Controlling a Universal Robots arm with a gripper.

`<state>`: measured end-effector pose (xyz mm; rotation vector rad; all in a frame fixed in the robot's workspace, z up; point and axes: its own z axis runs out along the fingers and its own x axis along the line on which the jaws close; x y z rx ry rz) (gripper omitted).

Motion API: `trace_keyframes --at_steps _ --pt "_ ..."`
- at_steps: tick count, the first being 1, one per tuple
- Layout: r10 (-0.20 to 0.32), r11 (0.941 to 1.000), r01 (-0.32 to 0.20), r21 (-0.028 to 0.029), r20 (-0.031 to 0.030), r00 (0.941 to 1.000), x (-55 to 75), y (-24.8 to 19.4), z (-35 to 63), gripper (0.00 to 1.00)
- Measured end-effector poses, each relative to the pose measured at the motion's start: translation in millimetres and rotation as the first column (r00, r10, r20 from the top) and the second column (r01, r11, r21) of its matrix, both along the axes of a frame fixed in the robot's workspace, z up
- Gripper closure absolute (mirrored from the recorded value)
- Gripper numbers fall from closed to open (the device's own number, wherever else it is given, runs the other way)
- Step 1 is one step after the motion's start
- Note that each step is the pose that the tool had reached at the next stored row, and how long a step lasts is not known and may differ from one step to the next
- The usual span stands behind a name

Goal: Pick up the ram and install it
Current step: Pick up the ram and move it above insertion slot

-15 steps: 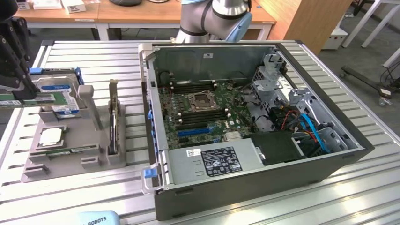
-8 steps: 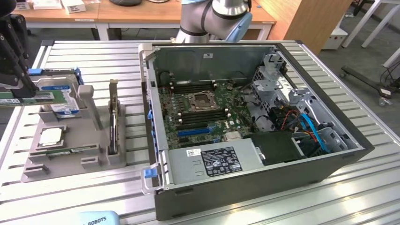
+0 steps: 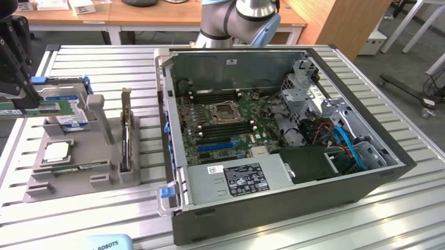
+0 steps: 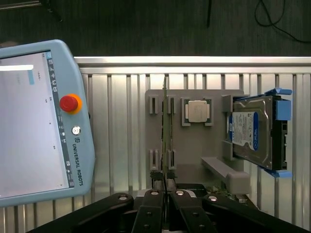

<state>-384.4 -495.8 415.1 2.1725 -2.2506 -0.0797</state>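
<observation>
Exterior view: at the far left edge of the frame, the black end effector (image 3: 22,100) hangs above the ribbed metal bench (image 3: 104,67). Its fingers are pressed together on the ram (image 3: 31,108), a narrow green stick held level over the grey parts tray (image 3: 76,156). A blue-labelled hard drive (image 3: 70,114) stands in the parts tray just beside the ram, and a silver processor chip (image 3: 56,151) lies at lower left. The open computer case (image 3: 278,130) takes up the middle and right of the frame, well apart from the ram, with its motherboard (image 3: 222,125) exposed.

Wrist view: the ram (image 4: 165,131) appears edge-on as a thin line reaching out from the end effector (image 4: 165,187), which pinches its flat faces. The parts tray (image 4: 194,145), processor chip (image 4: 198,110) and hard drive (image 4: 250,131) lie beyond it. A teach pendant (image 4: 39,121) rests beside the parts tray.

The ram probably handles as light and stiff but fragile, being a thin bare board. A gentle, square squeeze on the faces, clear of the contact edge, seems the safest hold.
</observation>
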Motion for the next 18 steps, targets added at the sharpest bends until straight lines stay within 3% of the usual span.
trace_keyframes --at_steps 18 --pt "0.031 0.9995 -0.031 0.0001 0.0001 0.9995 0.0 0.0 4.7 0.89"
